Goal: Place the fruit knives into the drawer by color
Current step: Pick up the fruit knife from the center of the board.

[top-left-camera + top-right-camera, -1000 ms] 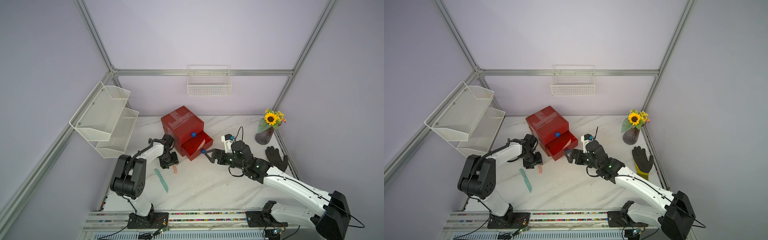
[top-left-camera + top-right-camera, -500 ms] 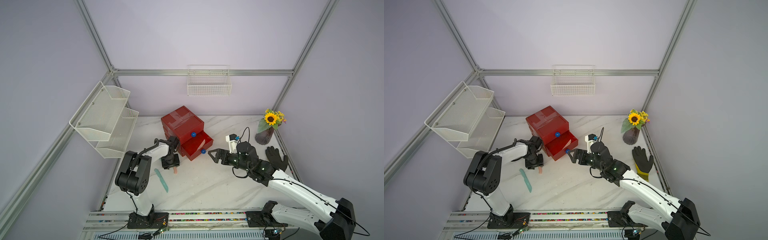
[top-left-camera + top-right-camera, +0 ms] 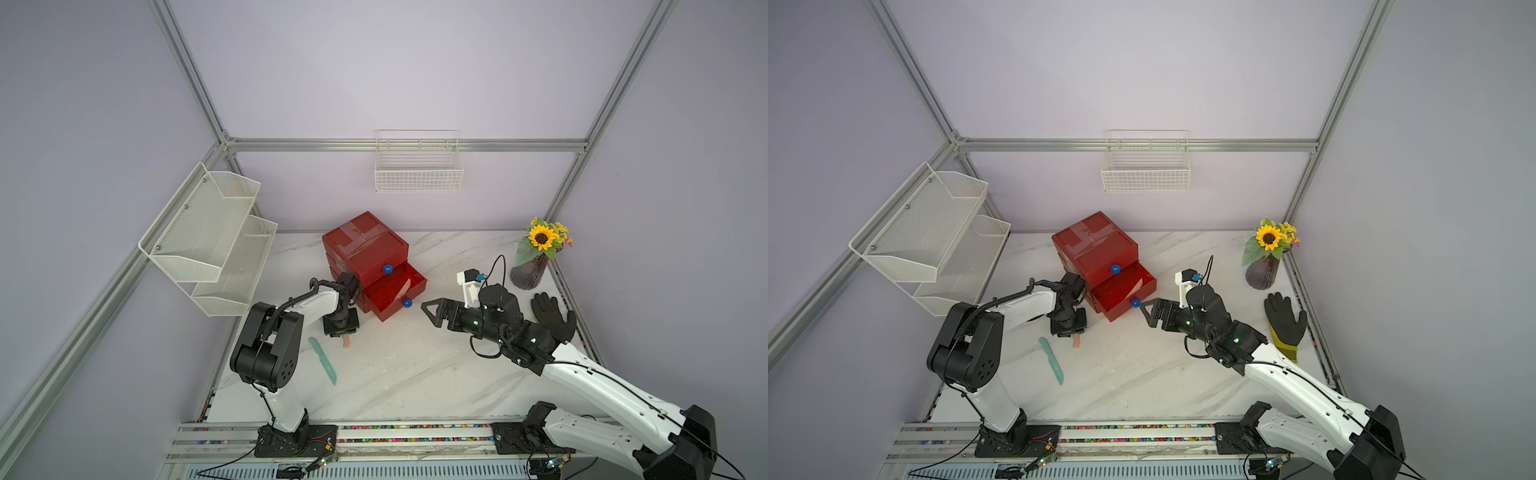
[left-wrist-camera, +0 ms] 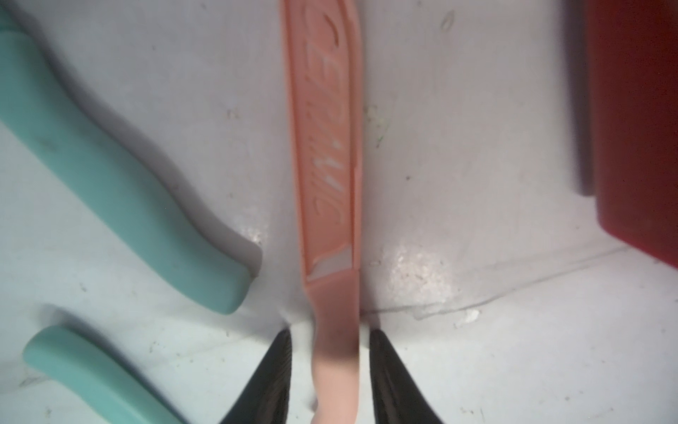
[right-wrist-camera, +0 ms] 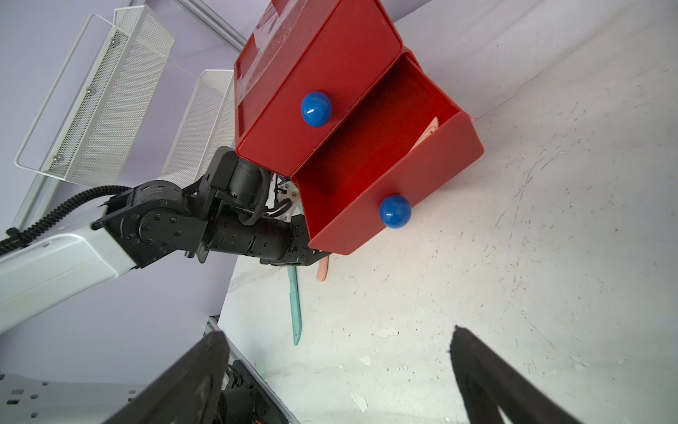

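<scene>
**Left gripper narrows around pink knife as right gripper backs off the knob**

Since a second ago the left gripper (image 4: 328, 339) has narrowed around the pink knife (image 4: 328, 176). The right gripper (image 3: 430, 313) has drawn back a little from the blue knob (image 3: 407, 302) of the open drawer (image 3: 384, 297), which has stayed pulled out.

The left arm is folded, its wrist pointing down at the table (image 3: 415, 365) just beside the red cabinet (image 3: 363, 245). Its fingers (image 4: 275, 374) stand on either side of the knife's handle, with a thin strip of table showing on each side, so they are not clamped. The right arm reaches out well above the table, jaws spread wide and holding nothing.

The left wrist view shows two teal knives (image 4: 121, 176) lying beside the pink one, while both top views show only one. The right wrist view shows a second pink knife (image 5: 427, 136) leaning in a corner of the drawer.
</scene>
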Controlling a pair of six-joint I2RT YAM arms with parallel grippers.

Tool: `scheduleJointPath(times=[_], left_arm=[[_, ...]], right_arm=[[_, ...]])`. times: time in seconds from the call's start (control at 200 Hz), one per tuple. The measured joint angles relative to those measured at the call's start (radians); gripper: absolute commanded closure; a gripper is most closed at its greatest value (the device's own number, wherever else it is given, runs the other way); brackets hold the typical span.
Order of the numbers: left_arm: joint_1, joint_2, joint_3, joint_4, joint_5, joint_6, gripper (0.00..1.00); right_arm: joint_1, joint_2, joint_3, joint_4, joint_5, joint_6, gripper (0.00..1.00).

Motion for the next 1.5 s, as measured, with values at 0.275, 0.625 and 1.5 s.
scheduleJointPath(times=[0.275,0.625,1.5], left_arm=[[0.006,-0.003,-0.011,0.024,-0.009,0.002,0.91],[0.006,-0.055,-0.083,0.09,-0.001,0.017,0.92],[-0.228,-0.421,-0.297,0.011,0.18,0.016,0.87]], right_arm=[[-0.003,-0.019,0.0,-0.004,0.002,0.0,0.03],[-0.003,-0.011,-0.002,-0.006,0.003,0.0,0.03],[0.098,0.261,-0.186,0.335,-0.211,0.209,0.03]])
